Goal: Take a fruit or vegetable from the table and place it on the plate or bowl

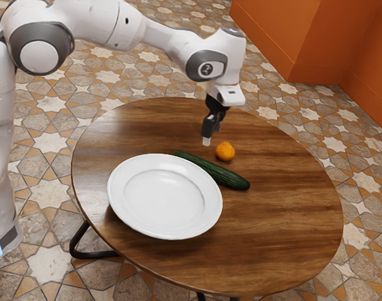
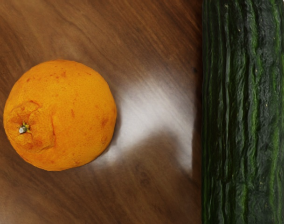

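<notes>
Round table [image 1: 291, 213], glossy dark wood grain. Plate [image 1: 164, 195], white, smooth, shallow. Cucumber [image 1: 212, 170], long, ridged, dark green, lies just beside the plate's far rim. Orange [image 1: 225, 151], small, dimpled, sits on the table near the cucumber, not touching. Gripper [image 1: 206, 142] hangs beside the orange; whether parted or closed, cannot tell.

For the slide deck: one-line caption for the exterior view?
Gripper hangs above the table near an orange and a cucumber, white plate alongside.
</notes>
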Action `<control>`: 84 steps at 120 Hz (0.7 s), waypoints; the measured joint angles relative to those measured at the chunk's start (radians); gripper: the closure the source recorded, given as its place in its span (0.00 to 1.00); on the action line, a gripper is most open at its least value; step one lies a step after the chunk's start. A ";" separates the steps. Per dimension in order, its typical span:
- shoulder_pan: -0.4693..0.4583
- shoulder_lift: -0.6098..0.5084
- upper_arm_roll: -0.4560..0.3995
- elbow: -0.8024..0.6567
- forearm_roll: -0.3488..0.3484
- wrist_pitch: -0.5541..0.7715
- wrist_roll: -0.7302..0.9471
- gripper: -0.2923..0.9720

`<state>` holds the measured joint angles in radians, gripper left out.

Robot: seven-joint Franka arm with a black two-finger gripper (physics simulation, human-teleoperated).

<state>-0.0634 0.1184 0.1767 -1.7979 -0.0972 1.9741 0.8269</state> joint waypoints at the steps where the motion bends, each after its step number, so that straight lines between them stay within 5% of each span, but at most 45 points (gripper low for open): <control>1: -0.002 0.003 0.000 0.003 0.000 0.000 0.001 0.23; 84: 0.014 0.210 -0.001 0.213 -0.027 0.009 0.077 0.23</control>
<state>-0.0493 0.3280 0.1754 -1.5847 -0.1240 1.9832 0.9043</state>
